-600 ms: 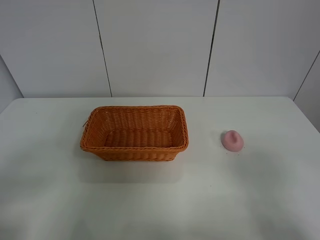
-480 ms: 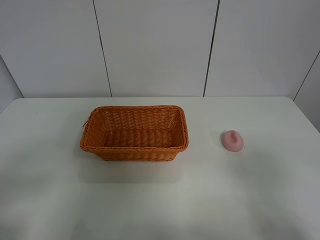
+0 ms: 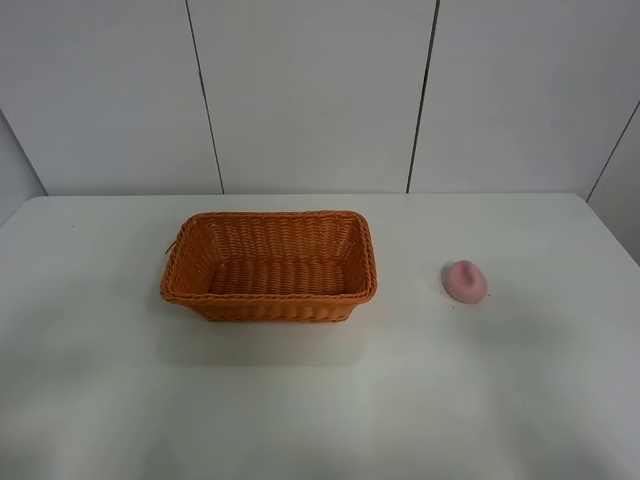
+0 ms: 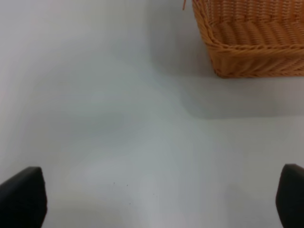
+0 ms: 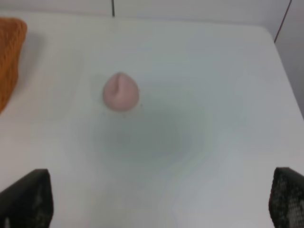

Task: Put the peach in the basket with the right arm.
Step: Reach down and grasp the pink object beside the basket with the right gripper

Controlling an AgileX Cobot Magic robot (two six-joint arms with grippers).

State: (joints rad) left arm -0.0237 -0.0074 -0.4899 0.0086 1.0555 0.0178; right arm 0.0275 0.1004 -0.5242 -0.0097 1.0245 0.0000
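hovering with my right gripper (image 5: 156,199) spread wide and empty, i find the peach (image 3: 465,281) on the table (image 3: 500,400) right of the basket (image 3: 280,305), straight ahead of me, slightly basket-side of centre.

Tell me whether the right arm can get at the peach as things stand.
Probably yes. The peach sits alone on the table, apart from the basket and straight ahead of the right tool, which stands open with nothing in between.
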